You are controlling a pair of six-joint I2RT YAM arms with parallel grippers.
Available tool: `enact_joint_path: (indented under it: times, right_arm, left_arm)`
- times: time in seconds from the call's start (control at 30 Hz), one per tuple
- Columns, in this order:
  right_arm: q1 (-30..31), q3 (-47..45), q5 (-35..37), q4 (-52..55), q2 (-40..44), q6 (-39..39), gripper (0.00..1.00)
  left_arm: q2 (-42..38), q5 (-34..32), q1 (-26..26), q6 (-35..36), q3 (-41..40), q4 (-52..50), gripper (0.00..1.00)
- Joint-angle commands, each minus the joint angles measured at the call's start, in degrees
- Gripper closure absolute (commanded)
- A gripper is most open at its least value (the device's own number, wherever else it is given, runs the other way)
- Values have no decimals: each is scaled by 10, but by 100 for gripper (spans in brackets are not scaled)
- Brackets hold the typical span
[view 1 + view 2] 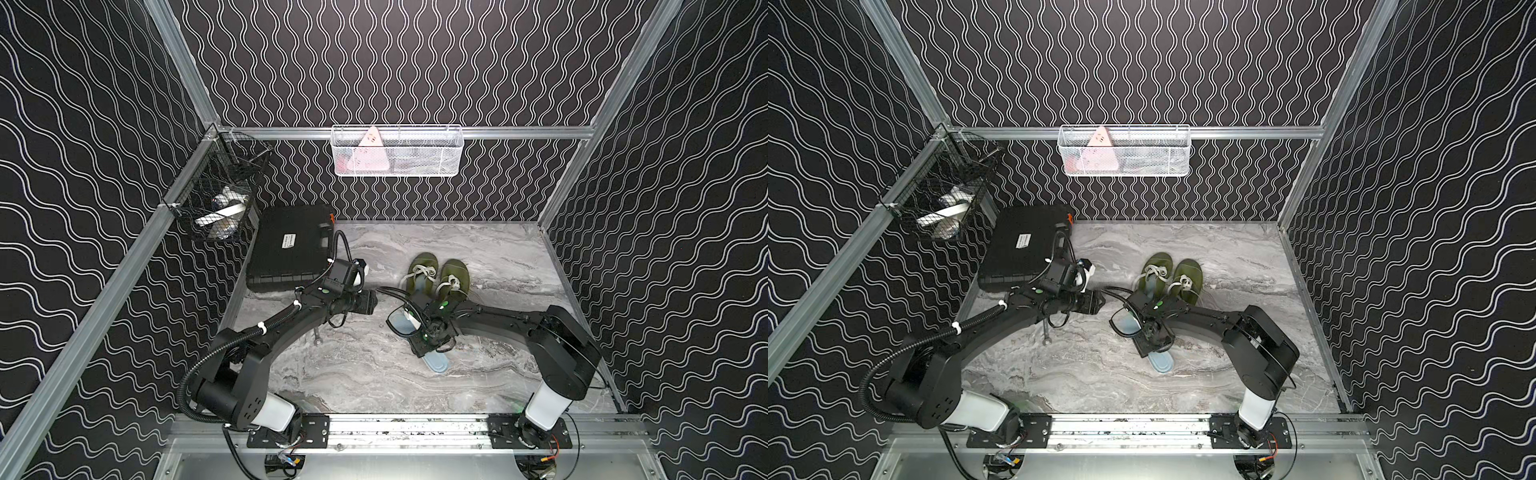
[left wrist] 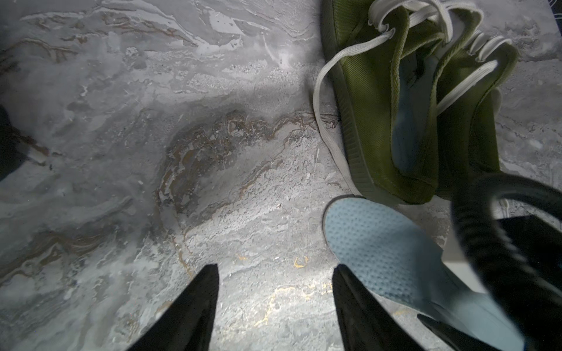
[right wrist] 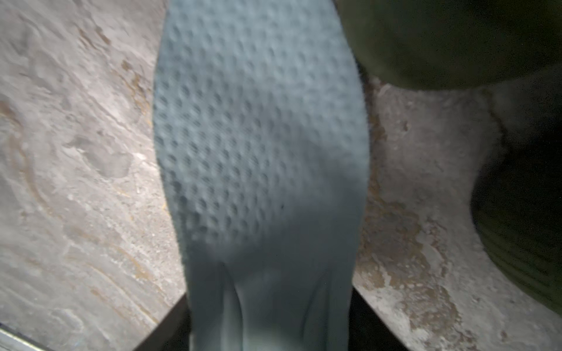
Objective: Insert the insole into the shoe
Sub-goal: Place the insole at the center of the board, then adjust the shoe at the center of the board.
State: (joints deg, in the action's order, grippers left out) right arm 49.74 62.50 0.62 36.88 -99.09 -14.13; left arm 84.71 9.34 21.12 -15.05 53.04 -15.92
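Right hand (image 3: 270, 322) is straddling the insole (image 3: 261, 136); I cannot tell whether it is pinching. Left hand (image 2: 275, 267) is hovering spread, empty. Insole is lying on the counter (image 1: 353, 374), just beside the shoe (image 2: 365, 100) heel. Insertion is not yet begun.

Loads hidden in this one, fair warning

Can't see the middle of the insole (image 1: 437, 362) in both top views, buried under the right arm (image 1: 498, 320), same for the heels of the shoes (image 1: 455, 272). Can't make out the right gripper (image 3: 269, 316) either: smothered by a blurry insole, only dark slivers of fingers (image 3: 170, 331) at the picture's edge, so no telling if gripping or not. Only get the tip of some small metal thing (image 1: 318, 338) from under the left arm (image 1: 282, 332). No clue what's in the black wire basket (image 1: 195, 216), way too small.
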Motion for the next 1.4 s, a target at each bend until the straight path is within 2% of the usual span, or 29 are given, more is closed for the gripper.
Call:
enact_joint_path:
  times: [0.0, 0.13, 0.27, 0.37, 0.47, 0.6, 0.8, 1.0, 1.37]
  right_arm:
    - [1, 10, 19, 24, 32, -6, 28]
    - [0, 12, 31, 42, 89, -16, 23]
    - [-21, 20, 89, 74, 129, -14, 23]
    - [-83, 20, 109, 68, 145, -10, 28]
    - [-168, 38, 98, 74, 137, -34, 35]
    - [-223, 42, 86, 45, 115, -55, 36]
    - [-254, 54, 62, -6, 38, -48, 39]
    - [-264, 80, 65, -43, -18, -25, 57]
    - [-266, 118, 57, -54, -79, 0, 63]
  left_arm:
    - [2, 0, -2, -6, 7, 3, 35]
    - [5, 5, -1, -6, 12, 4, 34]
    - [15, 19, 5, -12, 22, 9, 33]
    - [29, 11, 31, -17, 33, 23, 32]
    - [57, -1, 68, -20, 61, 22, 32]
    - [98, -13, 109, -20, 109, 18, 32]
    - [129, -14, 123, -26, 150, 19, 32]
    - [133, -15, 126, -24, 156, 15, 32]
    - [136, -14, 128, -23, 154, 15, 32]
